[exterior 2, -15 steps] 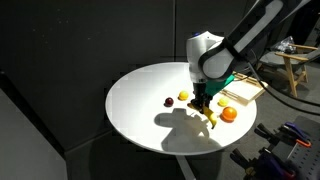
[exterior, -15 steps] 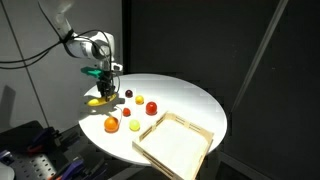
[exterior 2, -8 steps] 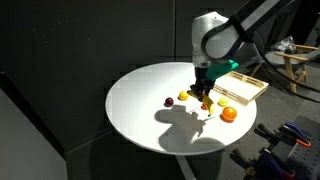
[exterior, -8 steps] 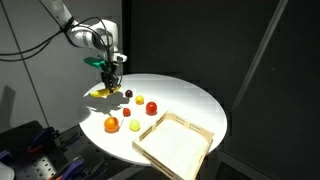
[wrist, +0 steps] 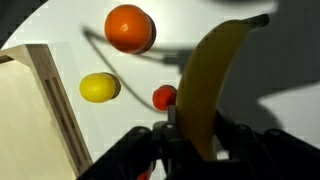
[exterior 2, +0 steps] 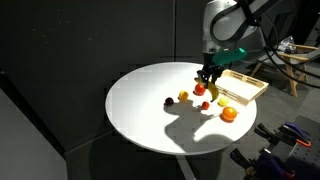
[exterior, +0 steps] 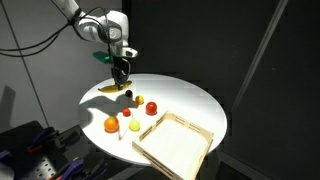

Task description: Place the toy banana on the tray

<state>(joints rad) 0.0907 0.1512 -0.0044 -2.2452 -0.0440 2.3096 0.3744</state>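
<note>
- The toy banana [wrist: 214, 80] is pinched near its middle by the gripper [wrist: 195, 140]. In the wrist view its long axis runs away from the fingers toward the upper right, curving gently, and its dark tip is near the top edge.
- In an exterior view the toy banana [exterior 2: 214, 94] is held across the gripper [exterior 2: 209, 80] with its long axis nearly level.
- The jaws are closed narrowly on the fruit, with a finger [wrist: 236, 143] pressed against each side of it.
- The banana is held above the white tabletop, over the cluster of small fruits. It is beside the tray [exterior 2: 242, 86], not on it.
- In the wrist view the orange ball [wrist: 130, 27], the small round yellow fruit [wrist: 99, 87] and a red fruit [wrist: 163, 97] lie on the table to the banana's left. The wooden rim of the tray [wrist: 55, 95] is at the left edge.
- In an exterior view the arm [exterior: 92, 22] reaches in from the upper left. Its wrist is bent so that the gripper [exterior: 120, 80] points straight down near the table's far edge, and the tray [exterior: 175, 142] lies well apart on the near side.
</note>
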